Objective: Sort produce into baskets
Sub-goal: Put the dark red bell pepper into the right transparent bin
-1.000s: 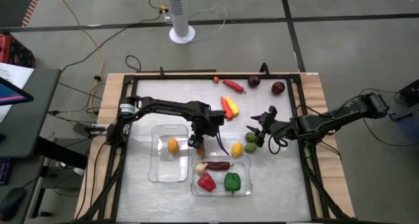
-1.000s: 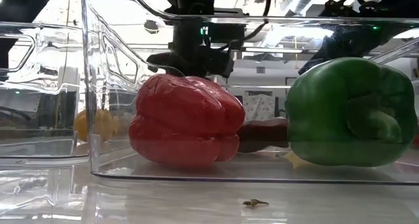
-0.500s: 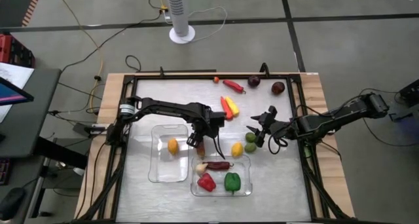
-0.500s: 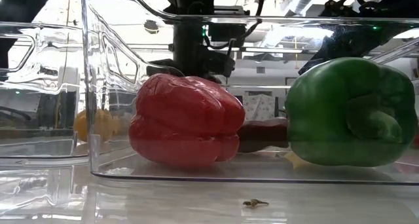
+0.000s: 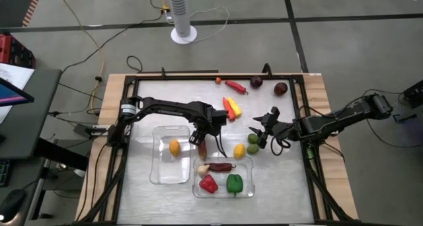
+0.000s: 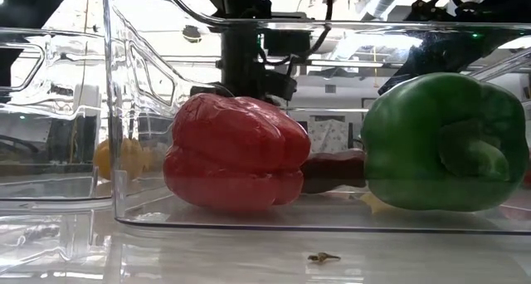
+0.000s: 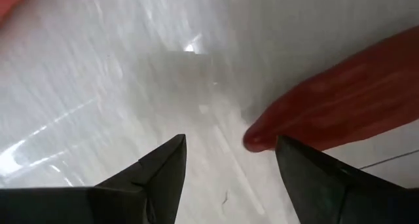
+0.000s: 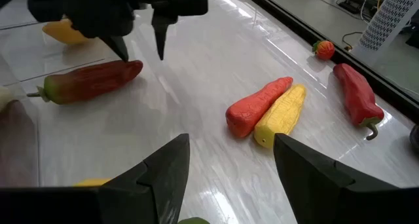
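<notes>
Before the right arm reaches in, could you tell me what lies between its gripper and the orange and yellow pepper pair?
Nothing: the right wrist view shows bare table between the right gripper and the orange and yellow pepper pair.

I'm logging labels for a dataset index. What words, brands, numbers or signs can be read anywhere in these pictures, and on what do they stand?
None can be read.
The clear plastic tubs, the red toy pepper and the green toy pepper carry no print.
Papers at the high view's left edge are too small to read.
The dark arms show no legible marking; the left tool stands open by a red chilli.
</notes>
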Robot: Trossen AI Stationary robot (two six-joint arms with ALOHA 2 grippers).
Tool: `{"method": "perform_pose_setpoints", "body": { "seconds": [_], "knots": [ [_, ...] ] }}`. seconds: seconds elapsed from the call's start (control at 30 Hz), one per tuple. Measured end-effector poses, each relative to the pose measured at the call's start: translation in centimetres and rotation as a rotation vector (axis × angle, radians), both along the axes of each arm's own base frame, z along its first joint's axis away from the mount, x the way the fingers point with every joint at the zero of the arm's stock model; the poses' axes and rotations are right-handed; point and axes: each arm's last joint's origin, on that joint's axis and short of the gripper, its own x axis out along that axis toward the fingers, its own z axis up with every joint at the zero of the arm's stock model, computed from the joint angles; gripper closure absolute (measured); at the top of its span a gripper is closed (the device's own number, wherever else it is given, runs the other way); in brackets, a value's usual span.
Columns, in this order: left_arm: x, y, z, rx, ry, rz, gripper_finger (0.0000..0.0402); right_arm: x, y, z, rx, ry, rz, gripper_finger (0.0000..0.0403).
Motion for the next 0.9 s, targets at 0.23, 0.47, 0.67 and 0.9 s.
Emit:
{"method": "perform_pose_setpoints", "body": {
  "seconds": [0.23,0.47,0.67,0.9],
  "knots": [
    [0.2,0.3,-1.4,-0.058,0.043,0.024,0.018,0.0,0.0,0.0,0.0,0.001,0.0,0.0155],
    [0.3,0.2,-1.6,-0.045,0.048,0.014,0.018,0.0,0.0,0.0,-0.001,0.005,0.001,0.0155],
    [0.4,0.4,-1.5,0.072,0.047,-0.016,0.018,0.0,0.0,-0.1,-0.001,0.006,0.001,0.0155],
    [1.2,1.7,-1.2,0.368,0.026,-0.042,0.018,0.0,0.0,-0.1,-0.001,0.008,0.001,0.0155]
  ]
}}
